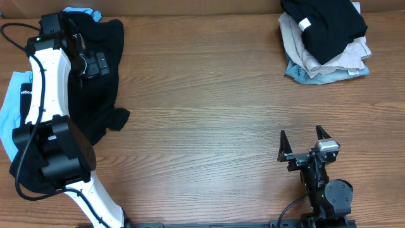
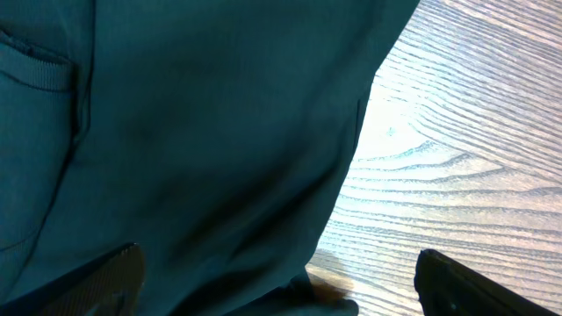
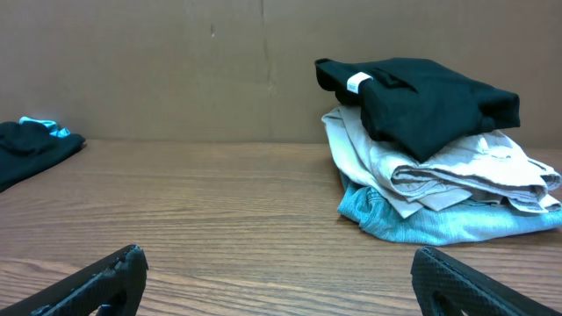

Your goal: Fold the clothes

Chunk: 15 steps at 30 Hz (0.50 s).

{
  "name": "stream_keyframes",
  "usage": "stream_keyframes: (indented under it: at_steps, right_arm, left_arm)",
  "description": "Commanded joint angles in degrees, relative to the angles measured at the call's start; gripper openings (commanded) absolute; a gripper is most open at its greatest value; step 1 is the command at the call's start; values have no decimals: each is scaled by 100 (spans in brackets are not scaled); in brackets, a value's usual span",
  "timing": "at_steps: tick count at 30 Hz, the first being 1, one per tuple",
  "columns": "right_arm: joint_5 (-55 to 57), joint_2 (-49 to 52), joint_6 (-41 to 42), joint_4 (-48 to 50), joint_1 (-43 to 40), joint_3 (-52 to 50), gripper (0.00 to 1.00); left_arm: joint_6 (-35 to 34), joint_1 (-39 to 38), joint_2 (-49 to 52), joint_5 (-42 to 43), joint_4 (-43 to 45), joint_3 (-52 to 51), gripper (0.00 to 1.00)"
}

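Note:
A dark crumpled garment [image 1: 104,95] lies at the table's left side. My left gripper [image 1: 93,63] hovers over its upper part, open. In the left wrist view the dark cloth [image 2: 193,132] fills the left and middle, and its edge lies between the spread fingers of the left gripper [image 2: 281,290]. A stack of folded clothes sits at the back right: black [image 1: 326,25] on top, beige [image 1: 335,60] below, light blue [image 1: 300,73] at the bottom. My right gripper [image 1: 304,142] is open and empty over bare wood near the front, and in the right wrist view [image 3: 281,285] it faces the stack [image 3: 430,149].
A light blue garment [image 1: 9,111] lies at the far left edge under the left arm, and another blue piece [image 1: 82,11] shows at the back left. A cardboard wall [image 3: 176,70] runs along the back of the wooden table [image 1: 209,95].

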Motion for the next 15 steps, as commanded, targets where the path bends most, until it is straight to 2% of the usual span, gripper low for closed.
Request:
stream_keyframes:
  at_steps: [1,11,15]
  right_arm:
    - [52,-72,4,35,33,-57,100]
    - [52,-72,4,35,33,-57,100]
    - [52,-72,4,35,33,-57,100]
  left_arm:
    - [4,-39,-33,39,7,-37,100]
    - [11,-52,-74,17,-81,-37,100]
    - [-24,-140,-291,271,369,-87,100]
